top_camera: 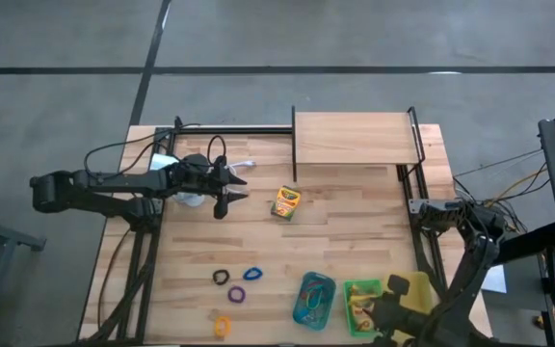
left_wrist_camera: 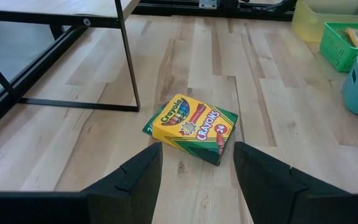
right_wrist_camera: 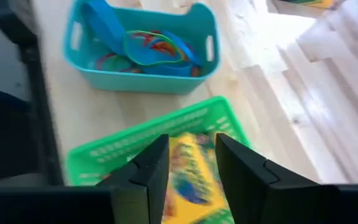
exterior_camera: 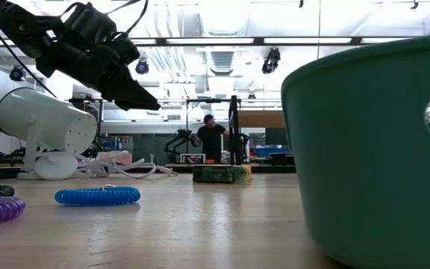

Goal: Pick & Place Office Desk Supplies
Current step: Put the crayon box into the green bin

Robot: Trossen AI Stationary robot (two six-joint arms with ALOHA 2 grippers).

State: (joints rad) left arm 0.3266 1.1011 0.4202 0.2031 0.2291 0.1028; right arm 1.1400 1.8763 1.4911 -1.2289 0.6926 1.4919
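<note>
**Crayon box loose mid-table, both claws unclenched**

Crayon box (top_camera: 285, 201) lies flat at centre of the high view, bare wood on all sides, just below the left leg of the raised wooden shelf (top_camera: 356, 138). In the left wrist view the box (left_wrist_camera: 191, 128) sits ahead of the finger tips, not touched, shelf leg close to its left side.

Loops lie lower centre of the high view: black loop (top_camera: 221, 277), blue loop (top_camera: 252, 274), purple loop (top_camera: 237, 294), orange loop (top_camera: 223, 326) right at the bottom table edge. Open wood between them and the box.

Trays at lower right: teal tray (top_camera: 313, 299) with coloured loops inside, green tray (top_camera: 362, 302) beside it holding a second crayon box (right_wrist_camera: 191, 171), yellow tray (top_camera: 416, 289) close to the right table edge.

Left gripper (top_camera: 229, 196) hovers left of the box, above the table, fingers spread, grasping nothing. White lamp (top_camera: 189, 189) sits under that arm.

Right gripper (right_wrist_camera: 188, 163) hangs over the green tray at the lower right, fingers parted, box visible between them; contact unclear.

Low view: person (exterior_camera: 211, 139) far in the room behind.
</note>
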